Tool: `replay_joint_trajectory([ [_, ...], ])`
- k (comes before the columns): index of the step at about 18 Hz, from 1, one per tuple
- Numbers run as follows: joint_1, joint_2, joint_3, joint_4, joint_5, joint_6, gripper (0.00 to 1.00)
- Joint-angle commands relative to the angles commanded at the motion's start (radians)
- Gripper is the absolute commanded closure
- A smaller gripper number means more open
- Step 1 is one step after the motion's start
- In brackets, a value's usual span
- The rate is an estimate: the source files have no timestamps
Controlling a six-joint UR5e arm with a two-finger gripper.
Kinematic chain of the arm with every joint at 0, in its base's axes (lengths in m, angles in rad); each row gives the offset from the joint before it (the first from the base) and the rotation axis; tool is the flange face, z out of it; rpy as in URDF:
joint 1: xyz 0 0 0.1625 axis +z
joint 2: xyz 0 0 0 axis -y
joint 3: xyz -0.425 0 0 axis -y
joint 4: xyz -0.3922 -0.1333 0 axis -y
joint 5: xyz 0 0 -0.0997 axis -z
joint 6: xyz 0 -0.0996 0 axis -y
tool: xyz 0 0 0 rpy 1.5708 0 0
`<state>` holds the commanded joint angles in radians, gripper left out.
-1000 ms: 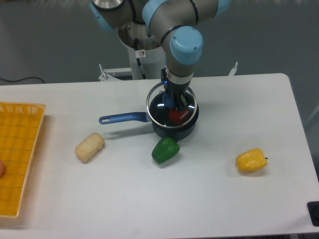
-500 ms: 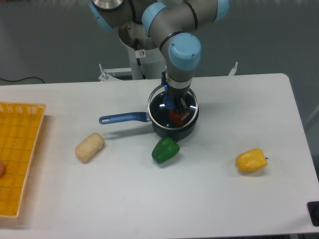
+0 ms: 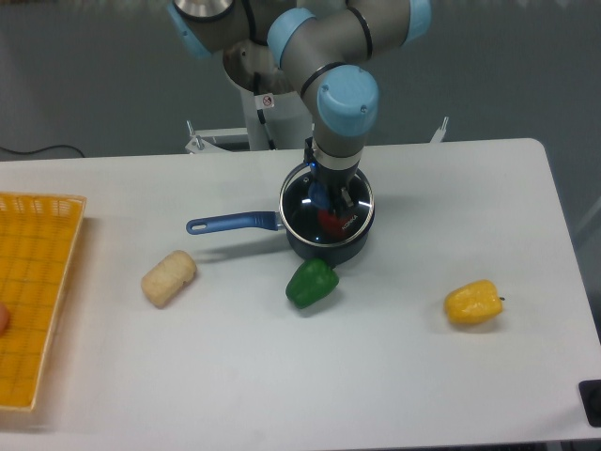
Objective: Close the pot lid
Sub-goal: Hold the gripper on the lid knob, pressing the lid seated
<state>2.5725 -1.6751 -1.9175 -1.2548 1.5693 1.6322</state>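
Camera: pot lid (image 3: 326, 206) shifted right, now centred over pot (image 3: 324, 246).

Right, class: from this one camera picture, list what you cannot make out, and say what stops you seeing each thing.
- End effector: the arm's wrist above covers it, so open or shut on the lid's knob cannot be told.
- Lid: whether its rim fully sits on the pot is unclear from this angle.
- Red item in the pot: partly covered, too small to name.
- Basket: cut off by the left edge.
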Motion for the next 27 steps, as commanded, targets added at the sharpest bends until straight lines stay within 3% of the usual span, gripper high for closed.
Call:
replay_joint_trajectory([
  [27,-0.009,-0.018,0.017,-0.002,0.028,-0.005,0.48],
])
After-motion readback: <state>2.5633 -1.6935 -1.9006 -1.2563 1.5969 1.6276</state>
